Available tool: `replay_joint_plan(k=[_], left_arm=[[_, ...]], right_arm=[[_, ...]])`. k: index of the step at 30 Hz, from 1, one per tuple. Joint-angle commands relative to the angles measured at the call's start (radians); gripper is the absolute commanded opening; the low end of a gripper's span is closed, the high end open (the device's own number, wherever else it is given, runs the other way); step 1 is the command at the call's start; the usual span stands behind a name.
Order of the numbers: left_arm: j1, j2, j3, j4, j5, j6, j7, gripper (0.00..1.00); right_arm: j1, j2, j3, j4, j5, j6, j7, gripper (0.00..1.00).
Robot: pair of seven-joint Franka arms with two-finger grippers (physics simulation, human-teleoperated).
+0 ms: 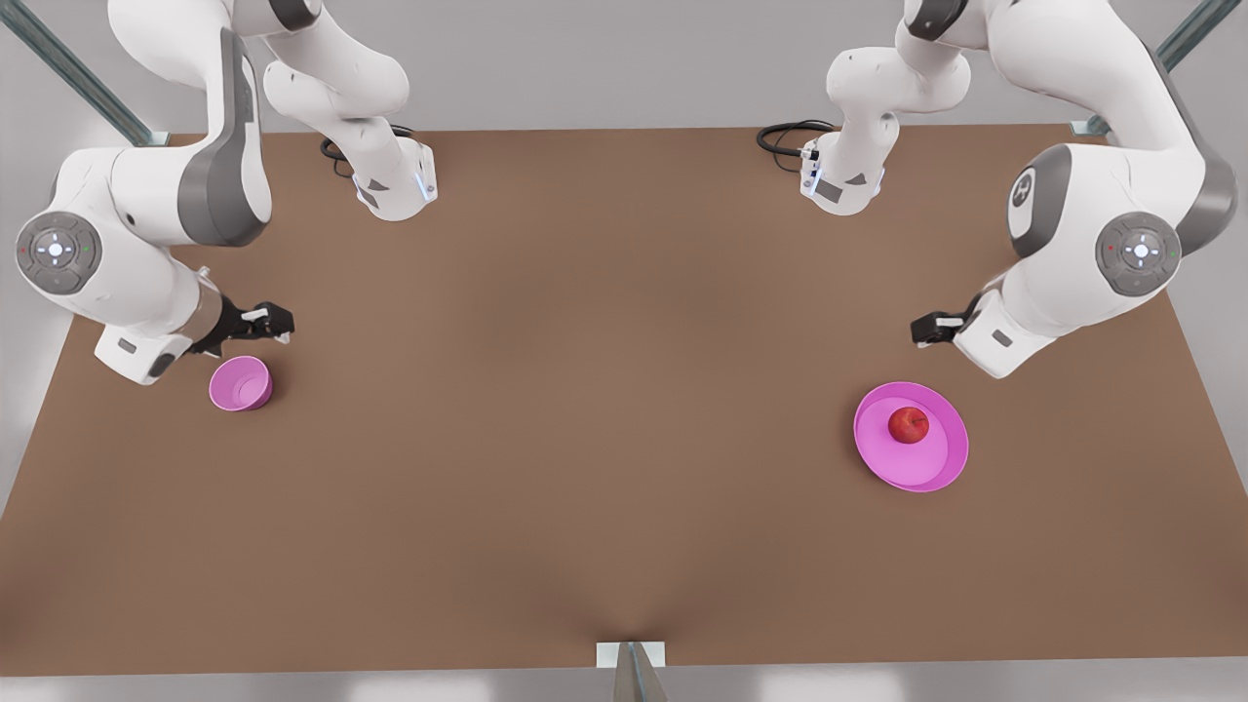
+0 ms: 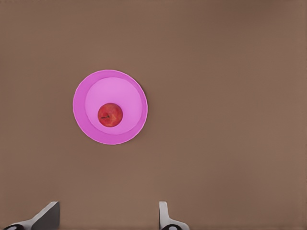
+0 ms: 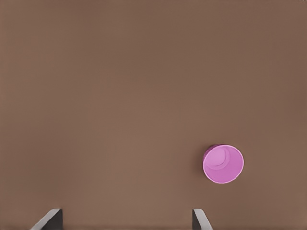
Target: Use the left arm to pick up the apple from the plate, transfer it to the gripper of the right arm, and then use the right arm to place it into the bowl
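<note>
Brown desk [image 1: 585,439] lay bare between arms. Left end effector [image 2: 108,218], fingers spread, hung above the plate [image 2: 84,120] holding the apple [image 2: 110,115]; a skewed descent might roll it. Right end effector [image 3: 127,220], also spread, waited near the bowl [image 3: 223,164].

no readable text, labels, brands or numbers on any object, arm or table surface

A brown counter [image 1: 604,409] fills the scene, its surface plain and matte. Black cables [image 1: 785,136] coil at its far edge. Metal struts [image 1: 78,78] run diagonally past the far corners, and a small metal bracket [image 1: 631,655] sits at the near edge.
</note>
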Motion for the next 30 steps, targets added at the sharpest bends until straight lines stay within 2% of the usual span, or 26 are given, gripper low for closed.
replay_joint_plan(k=[1,3,6,9,11,14,16,23,30], left_arm=[[-0.001,-0.001,0.002,-0.001,-0.016,0.004,0.055,1.0],[-0.001,0.025,0.004,0.003,-0.016,0.005,0.056,1.0],[0.003,0.195,0.018,0.0,-0.021,0.202,0.058,1.0],[0.013,0.306,0.045,-0.024,-0.025,0.401,0.07,1.0],[0.016,0.275,0.059,-0.192,-0.045,0.596,0.142,1.0],[0.039,0.275,0.074,-0.284,-0.055,0.716,0.148,1.0],[0.042,0.274,0.094,-0.299,-0.055,0.719,0.154,1.0],[0.082,0.214,0.111,-0.514,-0.051,0.901,0.163,1.0],[0.071,0.222,0.117,-0.587,-0.053,0.944,0.163,1.0]], right_arm=[[0.001,-0.002,0.0,-0.001,0.001,0.01,-0.059,1.0],[0.001,0.005,0.0,-0.001,-0.009,0.018,-0.065,1.0],[-0.007,0.01,-0.002,0.005,-0.018,0.018,-0.08,1.0],[-0.01,0.01,-0.002,0.008,-0.018,0.018,-0.08,1.0],[-0.01,0.01,-0.002,0.008,-0.018,0.018,-0.08,1.0],[-0.01,0.01,-0.003,0.007,-0.019,0.017,-0.082,1.0],[-0.01,0.011,-0.003,0.005,-0.022,0.017,-0.082,1.0],[-0.01,0.024,-0.003,0.008,-0.022,0.017,-0.08,1.0],[-0.01,0.025,-0.003,0.007,-0.022,0.017,-0.08,1.0]])
